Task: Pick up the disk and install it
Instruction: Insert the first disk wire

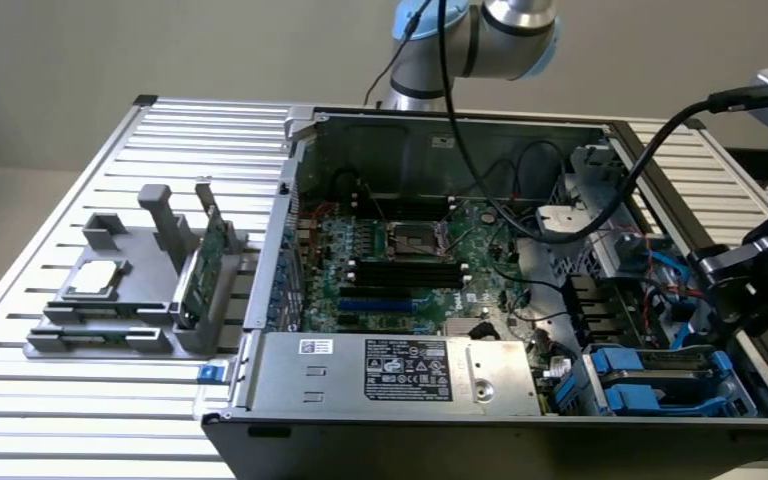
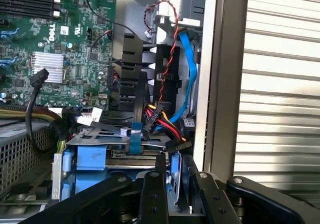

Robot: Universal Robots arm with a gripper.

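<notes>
Two black fingers (image 2: 155, 191) sit closest to the wrist camera. They are a little bit apart. A thin blue edge shows in the gap between them, and a dark slit stays beside that edge. So the fingers are not squeezing anything.

The disk (image 1: 654, 385) stands on its edge in a corner bay of the computer case (image 1: 424, 120). That bay is at the exterior view's right, near the front wall of the case. The disk has a bright blue plastic frame with chunky blue ends, and grey metal shows between them. The fingers hang near it, a bit above its end by the side wall.

The case lies open on a metal worktop (image 1: 77, 420) made of long slats. Inside it is a big green board (image 1: 398, 240). A silver box (image 1: 491, 375) with a black label sits just beside the disk, on the exterior view's left. A flat blue cable (image 2: 189, 69), a twisted red and black wire (image 2: 170, 44) and a bunch of red, yellow and black wires (image 2: 160, 116) run near the disk's bay.

A grey holder (image 1: 104, 338) stands on the worktop at the exterior view's left of the case. A small square silver chip (image 1: 97, 278) lies flat in it. A thin green card (image 1: 204, 265) stands up on its edge in a slot.
</notes>
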